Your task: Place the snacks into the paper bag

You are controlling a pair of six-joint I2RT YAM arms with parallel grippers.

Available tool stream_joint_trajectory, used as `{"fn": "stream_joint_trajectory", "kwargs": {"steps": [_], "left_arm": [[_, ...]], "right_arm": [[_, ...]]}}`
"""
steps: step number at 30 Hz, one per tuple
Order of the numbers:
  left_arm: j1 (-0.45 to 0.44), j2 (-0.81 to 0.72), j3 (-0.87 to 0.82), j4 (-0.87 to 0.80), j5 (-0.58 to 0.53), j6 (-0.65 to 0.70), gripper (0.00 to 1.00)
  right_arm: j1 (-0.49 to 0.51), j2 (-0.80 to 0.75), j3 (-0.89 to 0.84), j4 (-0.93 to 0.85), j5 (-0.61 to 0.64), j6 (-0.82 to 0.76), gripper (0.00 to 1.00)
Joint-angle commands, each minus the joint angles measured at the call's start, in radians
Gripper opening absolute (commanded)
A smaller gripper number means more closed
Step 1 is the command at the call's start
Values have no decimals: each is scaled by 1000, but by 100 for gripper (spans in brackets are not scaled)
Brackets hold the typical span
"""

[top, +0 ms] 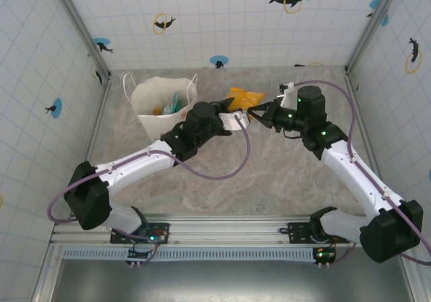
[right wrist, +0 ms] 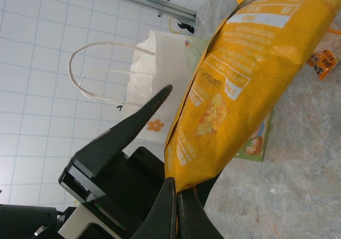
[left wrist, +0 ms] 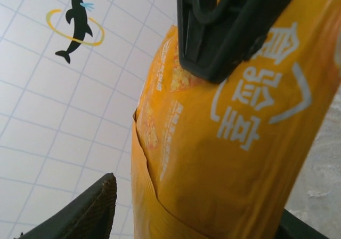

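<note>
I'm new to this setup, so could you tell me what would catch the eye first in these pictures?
The big yellow-orange packet stands out, held up over the middle back of the table between the two arms. The right gripper pinches its corner, while the left gripper straddles it with jaws apart. The white bag stands open at the back left, with snacks inside.

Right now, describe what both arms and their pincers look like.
The left arm and right arm have white link shells, black joint housings, small green lights and looping purple cables. The left pincer and right pincer are black, with tapered wedge-shaped fingers.
</note>
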Motion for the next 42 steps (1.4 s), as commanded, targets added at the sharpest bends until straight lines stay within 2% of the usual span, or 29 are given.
{"fn": "stream_joint_trajectory", "kwargs": {"steps": [1, 4, 8, 12, 15, 18, 25, 29, 35, 41, 42], "left_arm": [[-8, 5, 20, 2, 26, 6, 49], [-8, 0, 20, -6, 33, 5, 35], [-8, 5, 52, -50, 14, -15, 24], [-8, 3, 65, -78, 0, -22, 15], [-8, 5, 84, -107, -22, -41, 10], [-1, 11, 119, -158, -47, -63, 5], [50, -10, 234, -289, 4, -229, 4], [101, -40, 310, -356, 62, -359, 5], [275, -126, 364, -396, 219, -609, 8], [434, -193, 365, -436, 256, -723, 9], [482, -204, 358, -431, 261, -745, 9]], "right_arm": [[6, -25, 45, 1, -17, 4, 0], [5, -23, 44, 3, -17, 4, 0], [6, -20, 40, 23, -14, 8, 0], [3, -25, 40, 37, -7, 8, 7], [-10, -34, 40, 39, -5, 3, 20], [-43, -57, 36, 51, -12, -2, 25], [-161, -148, -59, 125, 2, 19, 27], [-178, -160, -101, 130, 10, 15, 27], [-177, -137, -136, 141, 9, 9, 27], [-174, -117, -148, 149, 9, 3, 27], [-174, -117, -151, 147, 10, 3, 27]]}}
